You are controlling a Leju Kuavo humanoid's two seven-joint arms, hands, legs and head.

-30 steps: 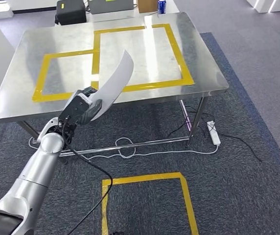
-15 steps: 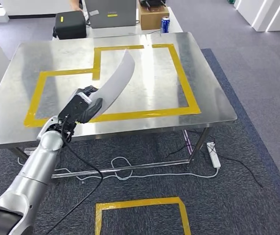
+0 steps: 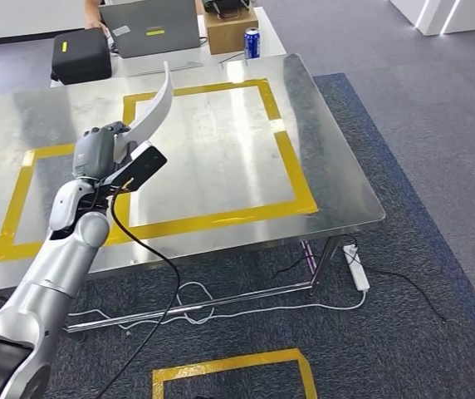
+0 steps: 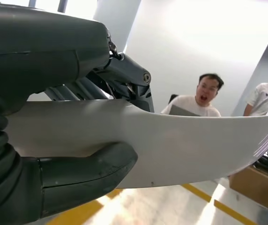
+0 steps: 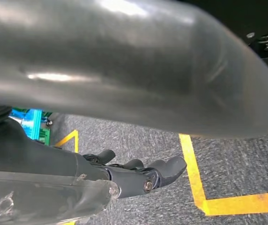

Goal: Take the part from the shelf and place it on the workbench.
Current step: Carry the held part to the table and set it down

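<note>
My left hand (image 3: 105, 155) grips a white curved part (image 3: 155, 109) by its lower end and holds it above the left half of the steel workbench (image 3: 341, 179). The part's blade points up and away from me. In the left wrist view the thumb (image 4: 90, 171) lies under the part (image 4: 182, 145) and the darker fingers (image 4: 125, 75) close over it. Yellow tape rectangles (image 3: 285, 158) mark the bench top, and the hand hovers over the line between them. My right hand (image 5: 139, 172) hangs over the carpet with its fingers stretched out and nothing in them.
Behind the bench stand a black case (image 3: 81, 54), a laptop (image 3: 154, 25), a cardboard box (image 3: 226, 18) and a blue can (image 3: 252, 41). Two people (image 4: 201, 96) are beyond. Cables and a power strip (image 3: 353, 268) lie under the bench. A yellow tape square (image 3: 235, 366) marks the floor.
The camera has moved closer and the bench has shifted in the picture. My left arm has lifted and turned, so the part now stands more upright over the bench top.
</note>
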